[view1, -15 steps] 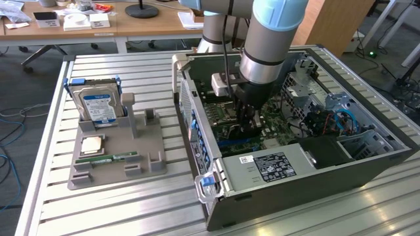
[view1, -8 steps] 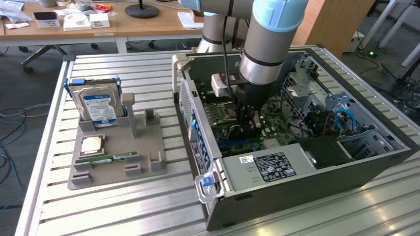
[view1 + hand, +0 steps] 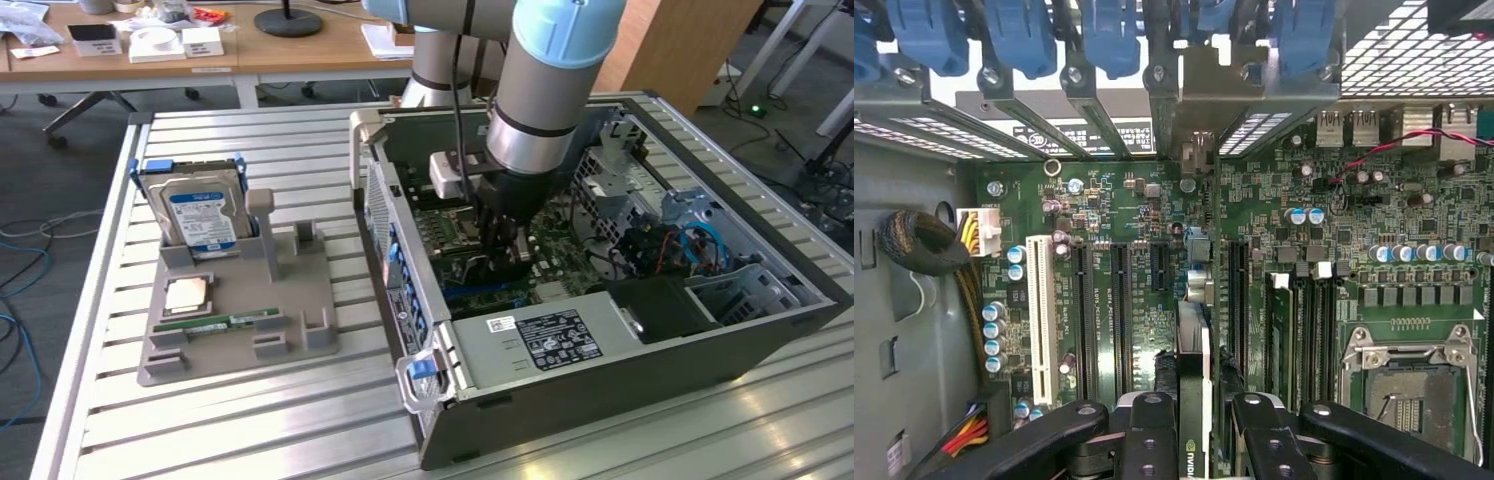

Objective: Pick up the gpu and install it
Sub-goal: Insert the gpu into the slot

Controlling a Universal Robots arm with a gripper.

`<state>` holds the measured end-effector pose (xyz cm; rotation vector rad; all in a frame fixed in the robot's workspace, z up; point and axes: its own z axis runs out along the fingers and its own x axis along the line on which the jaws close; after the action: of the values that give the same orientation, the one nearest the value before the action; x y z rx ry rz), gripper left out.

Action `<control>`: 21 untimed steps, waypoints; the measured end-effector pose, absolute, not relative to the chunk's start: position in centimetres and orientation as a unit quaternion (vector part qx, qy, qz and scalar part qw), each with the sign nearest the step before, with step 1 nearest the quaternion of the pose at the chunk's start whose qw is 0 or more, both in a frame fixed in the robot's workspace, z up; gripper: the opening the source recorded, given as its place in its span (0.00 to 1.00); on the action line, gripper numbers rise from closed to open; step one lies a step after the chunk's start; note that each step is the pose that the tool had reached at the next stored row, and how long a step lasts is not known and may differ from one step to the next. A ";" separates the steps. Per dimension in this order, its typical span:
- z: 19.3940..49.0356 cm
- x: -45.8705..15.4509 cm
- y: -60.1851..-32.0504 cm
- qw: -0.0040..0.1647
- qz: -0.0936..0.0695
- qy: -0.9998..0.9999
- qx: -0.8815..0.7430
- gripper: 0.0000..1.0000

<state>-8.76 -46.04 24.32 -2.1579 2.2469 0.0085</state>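
The gpu (image 3: 1192,350) was pictured clamped edge-on between the fingers (image 3: 1152,435) of the gripper (image 3: 1202,415), inside the open case (image 3: 601,370). It was held just above the motherboard (image 3: 1154,200) and lined up along the dark expansion slots (image 3: 1122,310). Its far end was pointed toward the rear bracket openings. The pick-up was therefore judged done, and the carry to the case as well. On the exterior view's left, the grey fixture (image 3: 234,345) on the slatted table (image 3: 240,430) was seen holding the hard drive (image 3: 200,215) and the memory stick (image 3: 216,323). The seating itself was judged unfinished or unconfirmed. Whether the card's lower edge was touching a slot could not be told, since that edge was hidden behind the card and fingers. The arm (image 3: 547,100) was shown reaching steeply down into the case, its wrist aimed almost straight at the board. The jaws were drawn narrow, closed on the thin card.
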 end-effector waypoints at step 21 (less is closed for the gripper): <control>24.3 -8.8 -46.0 0.014 0.002 0.721 -0.693 0.26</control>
<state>-8.76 -46.04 24.31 -2.1583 2.2452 0.0077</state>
